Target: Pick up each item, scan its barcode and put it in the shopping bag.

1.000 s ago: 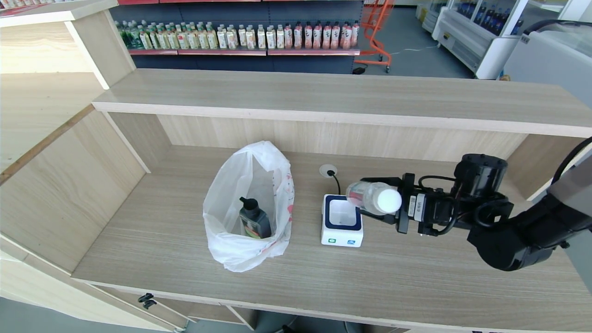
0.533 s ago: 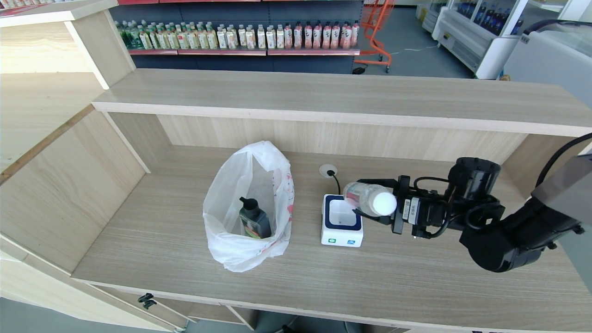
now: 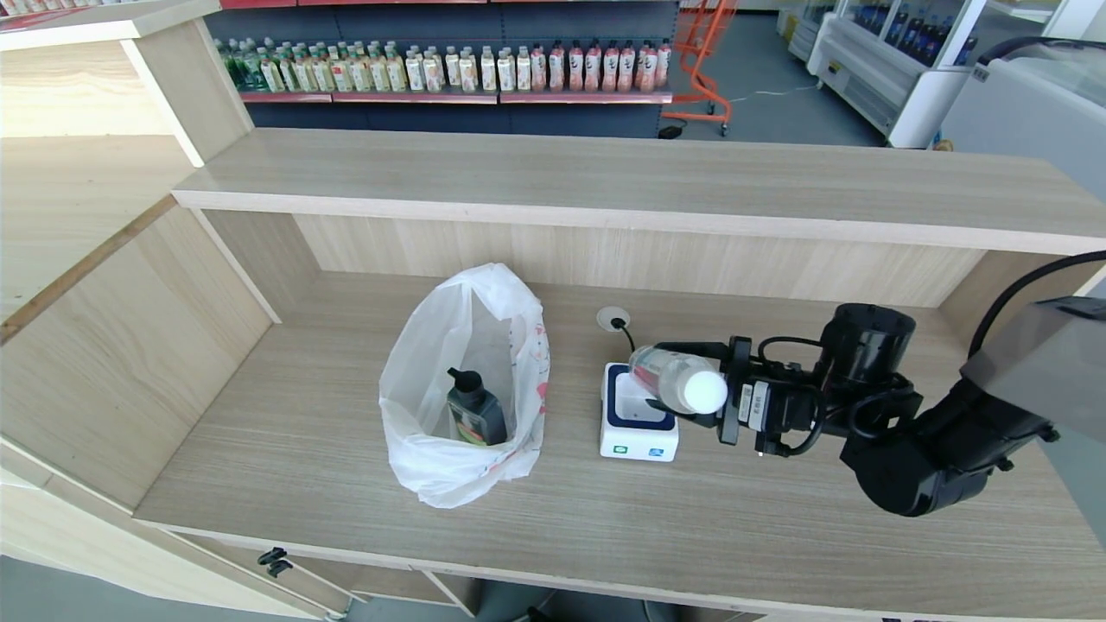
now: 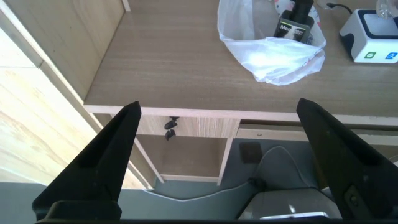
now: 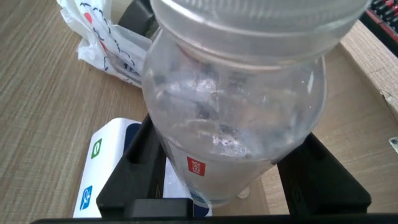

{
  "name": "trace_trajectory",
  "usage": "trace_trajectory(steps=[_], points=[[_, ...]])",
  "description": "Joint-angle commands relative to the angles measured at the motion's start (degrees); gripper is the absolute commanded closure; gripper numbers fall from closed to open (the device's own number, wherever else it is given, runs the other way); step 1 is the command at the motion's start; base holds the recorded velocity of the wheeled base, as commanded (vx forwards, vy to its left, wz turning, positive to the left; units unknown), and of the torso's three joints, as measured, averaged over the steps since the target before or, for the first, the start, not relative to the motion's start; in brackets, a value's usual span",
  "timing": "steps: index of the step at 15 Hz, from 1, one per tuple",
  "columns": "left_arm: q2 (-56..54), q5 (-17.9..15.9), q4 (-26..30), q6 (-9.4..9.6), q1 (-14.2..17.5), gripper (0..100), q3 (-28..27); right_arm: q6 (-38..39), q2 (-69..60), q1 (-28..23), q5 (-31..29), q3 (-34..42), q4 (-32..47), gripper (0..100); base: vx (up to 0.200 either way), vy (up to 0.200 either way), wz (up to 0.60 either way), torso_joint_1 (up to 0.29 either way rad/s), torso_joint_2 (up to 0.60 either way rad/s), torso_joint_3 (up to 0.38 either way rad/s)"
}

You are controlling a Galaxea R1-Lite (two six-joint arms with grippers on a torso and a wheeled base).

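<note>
Change: right gripper [image 3: 667, 377] with its bottle [image 3: 672, 380] has shifted toward the robot's left over the last second; the bottle's base end is now above the scanner [image 3: 639, 442], where before it hung at the scanner's right edge.
Left gripper [image 4: 219, 106]: nearest item, held up in front of the counter's front edge; fingers spread wide, nothing between them.
Counter [image 3: 346, 484]: light wood-grain top, carrying the scanner and the bag.
Right gripper: fingers closed on the bottle's body, one on each side.
Bottle: clear plastic, white cap, tilted steeply (cap end up), lifted off the counter, its far end over the scanner window.
Scanner: small white box with a dark-framed window on top, just right of the bag.
Shopping bag [image 3: 432, 345]: thin white plastic, mouth open, standing left of the scanner.
Dark bottle [image 3: 475, 413]: upright inside the bag, black cap.
Cable port [image 3: 613, 318]: round, behind the scanner, cord plugged in.
Ledge [image 3: 605, 173]: raised wooden top behind the counter.
Shelf [image 3: 449, 71]: farthest back, a row of drink bottles.
</note>
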Motion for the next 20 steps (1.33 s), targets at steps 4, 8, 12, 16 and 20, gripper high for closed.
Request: trace_trajectory(steps=[4, 8, 12, 16, 20], points=[[0.1, 0.0, 0.0, 0.00, 0.0, 0, 0.0, 0.6, 4.3, 0.0, 0.2, -3.5, -2.0, 100, 0.000, 0.000, 0.00, 0.000, 0.00, 0.000], [0.1, 0.0, 0.0, 0.00, 0.0, 0, 0.0, 1.8, 5.1, 0.3, 0.2, -3.6, -2.0, 100, 0.000, 0.000, 0.00, 0.000, 0.00, 0.000], [0.0, 0.0, 0.0, 0.00, 0.0, 0, 0.1, 6.5, 0.9, 0.2, 0.2, -3.6, -2.3, 100, 0.000, 0.000, 0.00, 0.000, 0.00, 0.000], [0.0, 0.0, 0.0, 0.00, 0.0, 0, 0.0, 20.7, -12.9, -0.2, 0.1, -1.1, -2.7, 100, 0.000, 0.000, 0.00, 0.000, 0.00, 0.000], [0.1, 0.0, 0.0, 0.00, 0.0, 0, 0.0, 44.9, -22.9, 0.0, -11.1, 4.2, -2.1, 100, 0.000, 0.000, 0.00, 0.000, 0.00, 0.000]])
